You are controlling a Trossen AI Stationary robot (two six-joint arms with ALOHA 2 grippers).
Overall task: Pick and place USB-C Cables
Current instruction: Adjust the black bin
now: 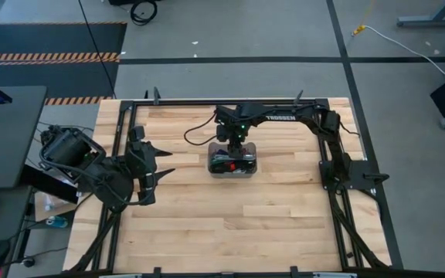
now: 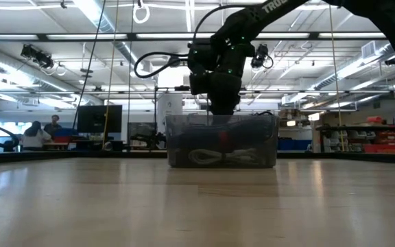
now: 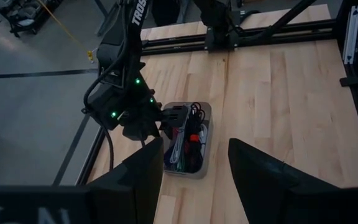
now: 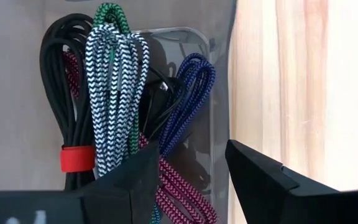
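Note:
Several bundled USB-C cables lie inside a small translucent bin (image 1: 232, 161) on the table's middle. The right wrist view shows a black one with a red tie (image 4: 67, 99), a black-and-white one (image 4: 114, 93), a green one (image 4: 110, 15), a purple-blue one (image 4: 188, 99) and a maroon one (image 4: 182, 186). My right gripper (image 4: 191, 152) hovers open just above the bin (image 2: 221, 140), pointing down over the purple-blue and maroon cables near one bin wall (image 4: 219, 93). My left gripper (image 1: 167, 161) waits open at the table's left side.
The bin (image 3: 188, 140) stands alone on the bare wooden tabletop (image 1: 207, 224), with free room on all sides. A black frame (image 1: 338, 193) runs round the table's edges. People sit at desks (image 2: 36, 134) far off in the room behind.

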